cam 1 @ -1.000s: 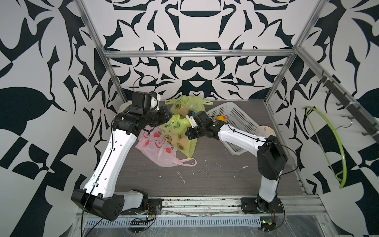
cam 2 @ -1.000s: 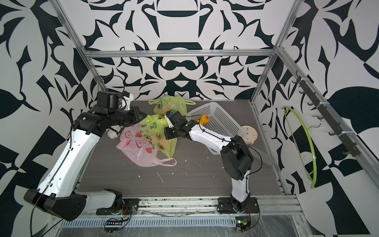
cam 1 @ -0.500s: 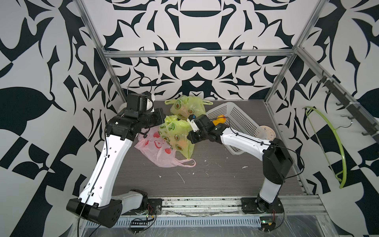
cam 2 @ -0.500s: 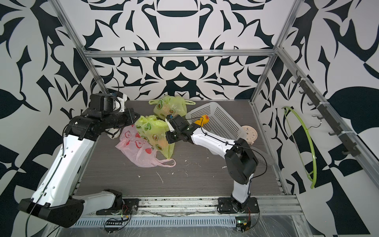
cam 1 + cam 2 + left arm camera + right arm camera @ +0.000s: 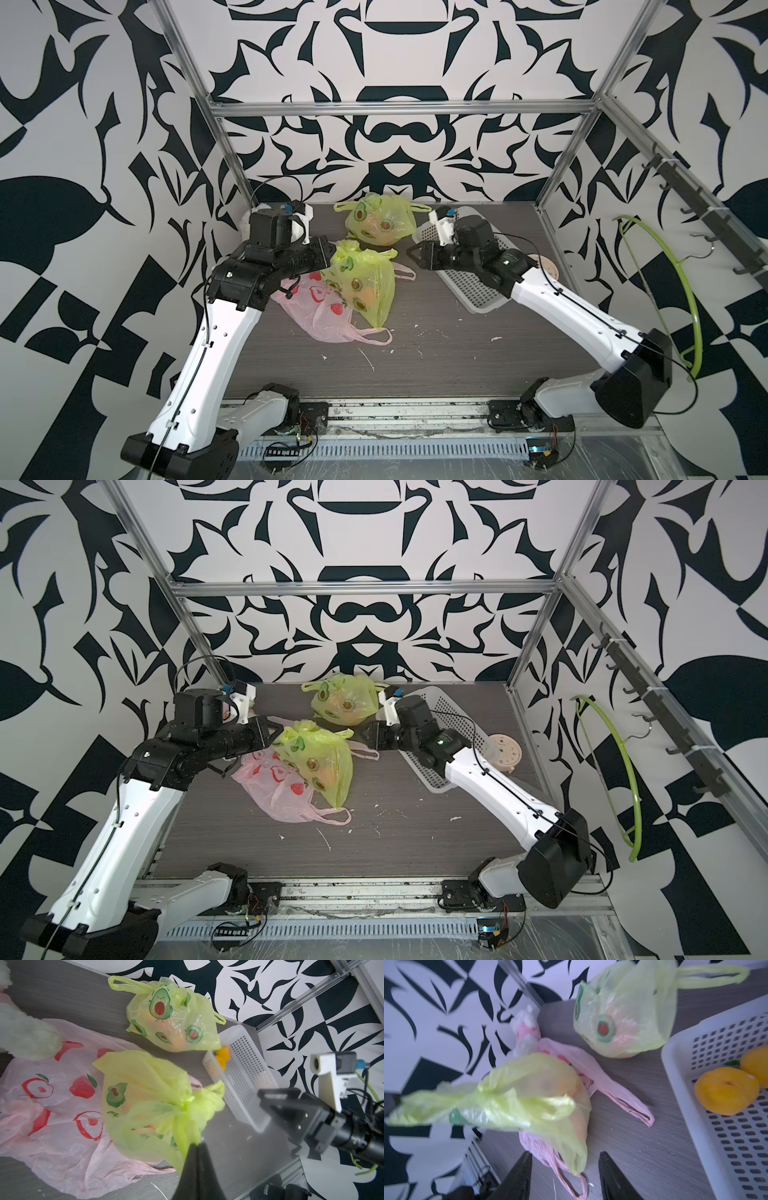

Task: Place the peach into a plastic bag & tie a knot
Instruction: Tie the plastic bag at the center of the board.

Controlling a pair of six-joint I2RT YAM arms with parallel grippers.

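The left gripper (image 5: 329,254) is clenched on the twisted neck of a translucent yellow-green plastic bag printed with avocados (image 5: 365,276). In the left wrist view its black fingers (image 5: 191,1167) are pressed together with a strand of the plastic pinched between them. The bag slopes away from that grip toward 5 o'clock in both top views; its lower corner is down at the dark grey wood-grain tabletop (image 5: 457,353), though whether it rests there cannot be told. The round orange peach (image 5: 366,297) shows through the plastic, low inside the bag; the bag's handles are bunched into a knot-like twist (image 5: 187,1103), and how tight it is cannot be told.

The right gripper (image 5: 409,255) is released and empty at the bag's 3 o'clock, apart from it; in the right wrist view its two black fingers (image 5: 521,1174) are spread wide.

A crumpled pink plastic bag with red apple prints (image 5: 320,322) lies partly under the held bag, spreading toward 7 o'clock. At the held bag's 12 o'clock sits another yellow-green avocado bag (image 5: 380,222), closed, with orange fruit showing through. At 3 o'clock, under the right arm, is a white perforated plastic basket (image 5: 473,291) holding two loose orange peaches (image 5: 724,1096); just beyond the basket lies a pale round disc (image 5: 505,750). A white fluffy item (image 5: 25,1036) touches the pink bag's far edge, near the tabletop's 10 o'clock corner.
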